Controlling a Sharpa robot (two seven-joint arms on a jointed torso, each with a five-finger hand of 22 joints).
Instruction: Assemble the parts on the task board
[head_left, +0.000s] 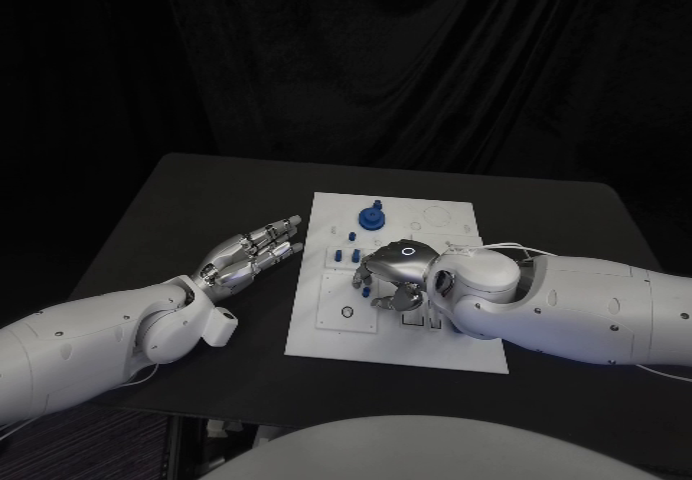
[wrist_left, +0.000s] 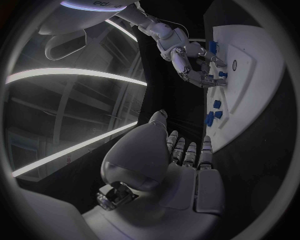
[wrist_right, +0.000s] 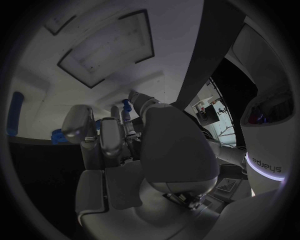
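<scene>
My right hand hangs palm down over the middle of the white board, fingers curled toward its surface; in my right wrist view a small blue piece sits at my fingertips, but I cannot tell whether I have actually pinched it or am just touching it. Seen from my left wrist, the same hand has its fingers bent down onto the board, with a little blue peg right at their tips. My left hand lies off the board, just beside its left edge over the black table, fingers straight, close together and pointing toward the board, holding nothing; my left wrist view shows that palm flat and the fingers stretched out. On the board, beyond my right hand toward the far edge, a round blue knob stands upright. Between that knob and my right hand, a few small blue pegs stand near the board's centre line. On the near-left part of the board, apart from my right hand, there is a small dark ring. From the left wrist I also see several blue pieces standing on the board, in from the edge nearest my left hand
</scene>
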